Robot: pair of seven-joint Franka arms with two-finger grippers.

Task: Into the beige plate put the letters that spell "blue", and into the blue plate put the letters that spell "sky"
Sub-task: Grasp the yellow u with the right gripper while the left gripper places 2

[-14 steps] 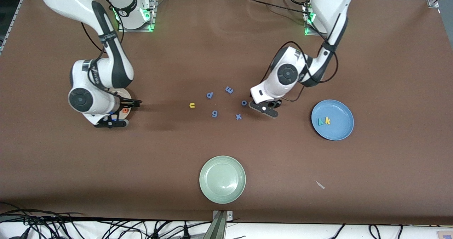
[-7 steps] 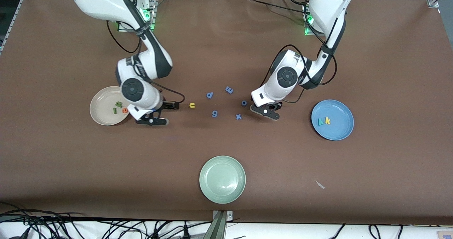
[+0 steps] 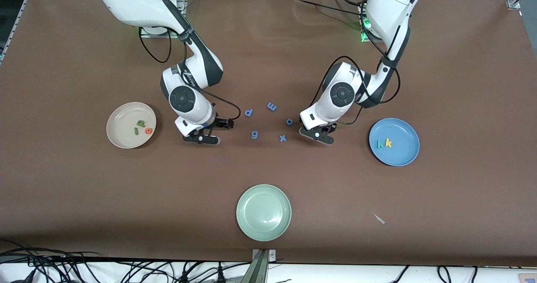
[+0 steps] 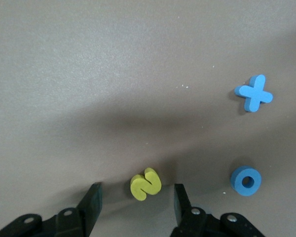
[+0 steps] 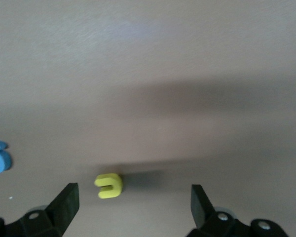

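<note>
Brown tabletop [image 3: 268,174] under two white arms. Left tool [image 4: 135,205] low, fingers apart, empty, straddling yellow "s" [image 4: 145,183] beside blue "o" [image 4: 245,180] and "x" [image 4: 253,93]. Right tool [image 5: 133,202] wide open, empty, over yellow "u" [image 5: 109,185]. Beige plate [image 3: 119,136] toward right arm's end, holding green "b" [image 3: 141,123], green "l" [image 3: 136,130], orange "e" [image 3: 147,130]. Blue plate [image 3: 400,155] toward left arm's end, holding teal "y" [image 3: 380,144], yellow "k" [image 3: 389,142].

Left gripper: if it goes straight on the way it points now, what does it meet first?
Most likely the yellow s, lying on the table between the open fingers of the left gripper. The blue o and x sit off to one side, out of that line.
</note>
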